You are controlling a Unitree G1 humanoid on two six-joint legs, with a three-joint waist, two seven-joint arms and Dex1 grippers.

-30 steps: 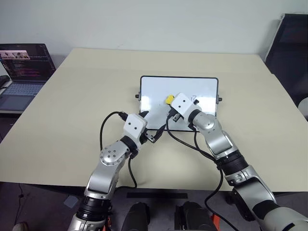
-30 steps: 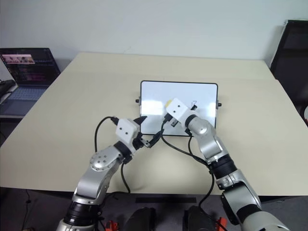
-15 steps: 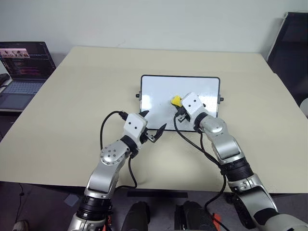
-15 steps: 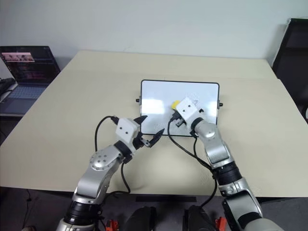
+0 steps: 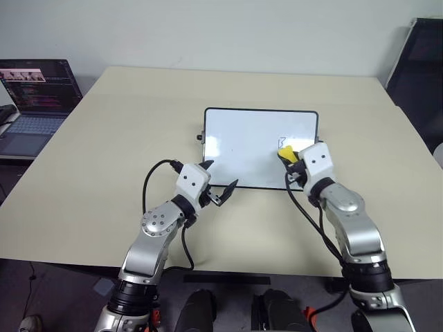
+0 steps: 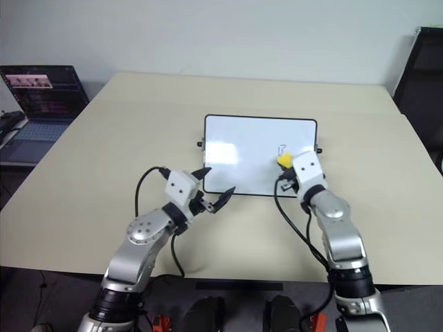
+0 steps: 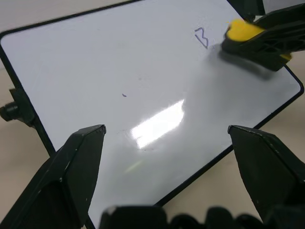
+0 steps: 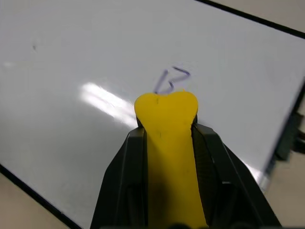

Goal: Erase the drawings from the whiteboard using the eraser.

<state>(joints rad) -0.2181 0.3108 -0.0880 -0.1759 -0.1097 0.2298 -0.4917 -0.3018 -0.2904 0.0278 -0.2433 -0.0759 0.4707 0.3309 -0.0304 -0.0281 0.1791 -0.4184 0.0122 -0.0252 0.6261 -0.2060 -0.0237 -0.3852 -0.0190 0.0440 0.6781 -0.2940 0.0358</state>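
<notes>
The whiteboard lies flat mid-table, glossy white in a thin black frame. One of the drawings, a thin B-like mark, stands near its right end; a tiny dark speck sits toward the middle. My right gripper is shut on the yellow eraser, whose tip sits just short of the B mark over the board's right part. At the board's near left edge my left gripper hovers open with nothing in it, black fingertips spread wide.
An open laptop with a lit screen stands off the table's left side. A dark flat panel is at the far right. Small black knobs stick out from the board's short sides. Cables loop from both wrists over the near table.
My right gripper has carried the eraser rightward along the board from its middle to the right end, beside the B mark. The left gripper has stayed in place.
</notes>
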